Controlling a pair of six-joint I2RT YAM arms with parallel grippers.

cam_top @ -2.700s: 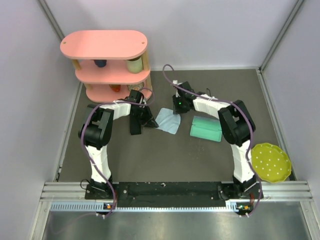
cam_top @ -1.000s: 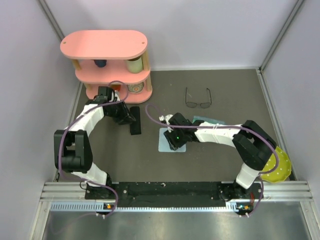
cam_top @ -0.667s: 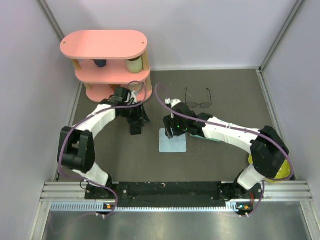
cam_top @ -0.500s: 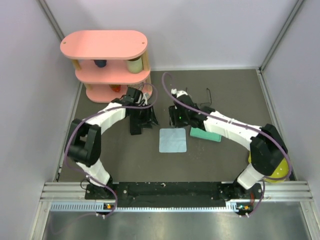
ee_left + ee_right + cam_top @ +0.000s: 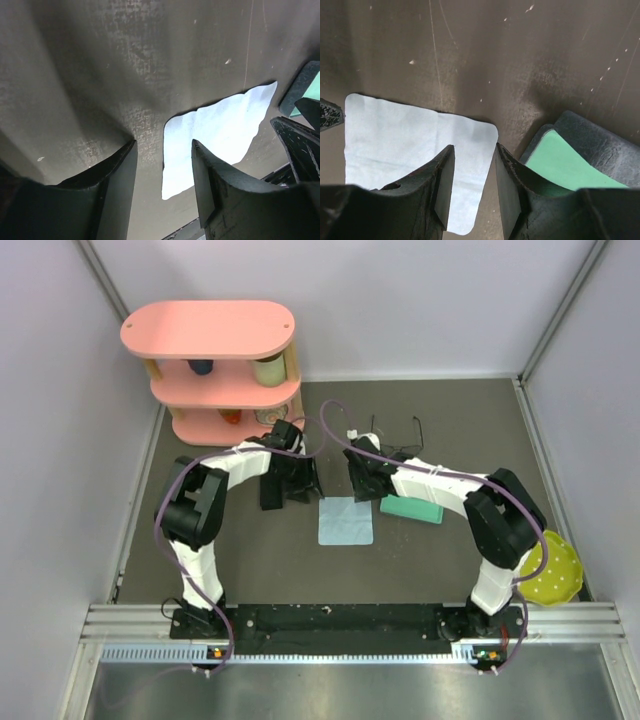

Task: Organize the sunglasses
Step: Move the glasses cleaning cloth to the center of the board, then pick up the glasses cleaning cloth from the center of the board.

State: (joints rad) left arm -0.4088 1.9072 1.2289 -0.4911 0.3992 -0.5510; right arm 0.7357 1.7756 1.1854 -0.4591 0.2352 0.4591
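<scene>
Left gripper (image 5: 304, 482) and right gripper (image 5: 362, 483) hang low over the dark table (image 5: 470, 420), near each other, above the far edge of a pale blue cloth (image 5: 346, 521).

Left wrist view: the left gripper's (image 5: 163, 146) jaws stand apart with nothing between them. Bare table shows through the gap, and the cloth (image 5: 220, 135) lies beyond the right-hand finger (image 5: 220, 200).

Right wrist view: the right gripper's (image 5: 475, 147) jaws stand a little apart, also with nothing between them. The cloth (image 5: 410, 140) lies under and beyond the fingertips, and a green case (image 5: 565, 167) lies to one side, apart from the cloth.

Top view: the thin wire sunglasses (image 5: 417, 430) lie on the table on the far side of the right gripper, close behind its wrist. That arm partly hides them, so only the temples show clearly, and neither gripper touches them. A black case (image 5: 268, 495) lies just beside the left gripper, and the green case (image 5: 412, 508) lies partly under the right arm. A pink shelf (image 5: 210, 330) stands at the far left and a yellow-green plate (image 5: 553, 565) at the near right.
</scene>
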